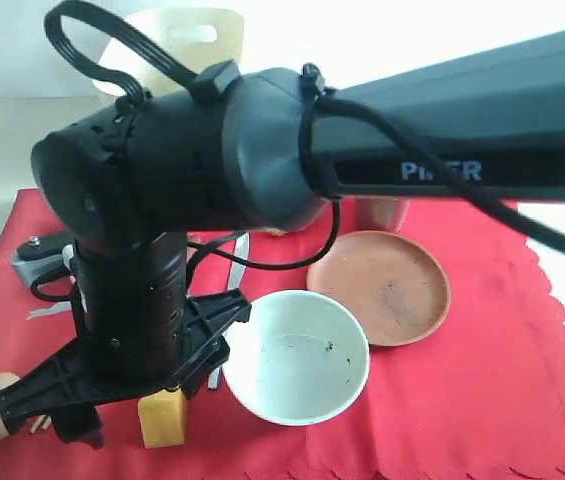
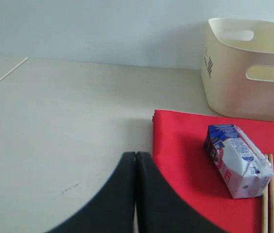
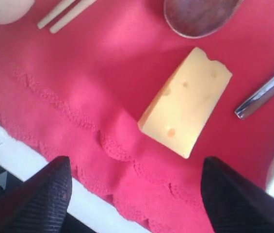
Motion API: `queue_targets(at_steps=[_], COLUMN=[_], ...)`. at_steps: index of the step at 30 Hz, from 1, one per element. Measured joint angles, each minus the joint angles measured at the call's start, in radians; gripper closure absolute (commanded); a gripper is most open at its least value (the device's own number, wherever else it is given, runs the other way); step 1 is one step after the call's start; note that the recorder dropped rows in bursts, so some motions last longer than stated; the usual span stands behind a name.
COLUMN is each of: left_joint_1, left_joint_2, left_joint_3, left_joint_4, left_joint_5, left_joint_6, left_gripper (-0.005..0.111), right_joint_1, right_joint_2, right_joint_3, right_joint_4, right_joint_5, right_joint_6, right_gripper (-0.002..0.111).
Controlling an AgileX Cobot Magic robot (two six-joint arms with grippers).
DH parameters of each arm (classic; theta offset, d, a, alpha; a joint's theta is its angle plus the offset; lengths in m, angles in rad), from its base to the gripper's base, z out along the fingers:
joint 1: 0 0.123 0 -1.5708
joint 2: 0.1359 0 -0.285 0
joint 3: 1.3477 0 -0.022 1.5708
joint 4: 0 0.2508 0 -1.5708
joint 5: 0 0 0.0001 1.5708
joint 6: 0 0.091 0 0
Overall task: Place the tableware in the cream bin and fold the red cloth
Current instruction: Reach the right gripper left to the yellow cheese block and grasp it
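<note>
The right end effector (image 3: 136,170) hangs partly open over the cheese (image 3: 185,114) on the cloth (image 1: 482,400), spoon (image 3: 197,14), chopsticks (image 3: 66,12) and knife (image 3: 265,92) near. The left end effector (image 2: 136,158) is closed tight above the table (image 2: 54,121). The bowl (image 1: 297,355) sits just beside the plate (image 1: 382,285); the bin (image 2: 243,73) stands just beyond the cloth

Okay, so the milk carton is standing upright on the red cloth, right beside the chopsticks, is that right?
Not quite. The left wrist view shows the milk carton lying on its side, not standing upright. The rest holds: it is on the red cloth, right beside the chopsticks.
</note>
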Motion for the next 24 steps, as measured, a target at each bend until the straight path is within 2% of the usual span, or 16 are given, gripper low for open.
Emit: queue_targets(at_steps=[18,22,24], left_joint_1=[0.000,0.000,0.000], left_joint_2=[0.000,0.000,0.000], left_joint_3=[0.000,0.000,0.000], left_joint_4=[0.000,0.000,0.000], left_joint_5=[0.000,0.000,0.000], left_joint_6=[0.000,0.000,0.000], left_gripper=[0.107,0.107,0.107], right_joint_1=[0.000,0.000,0.000], right_joint_2=[0.098,0.122,0.128], right_joint_3=[0.006,0.006,0.006], right_joint_4=[-0.002,-0.013,-0.024], right_joint_5=[-0.044,-0.058,-0.067], right_joint_6=[0.055,0.055,0.057], right_gripper=[0.037,0.042,0.048])
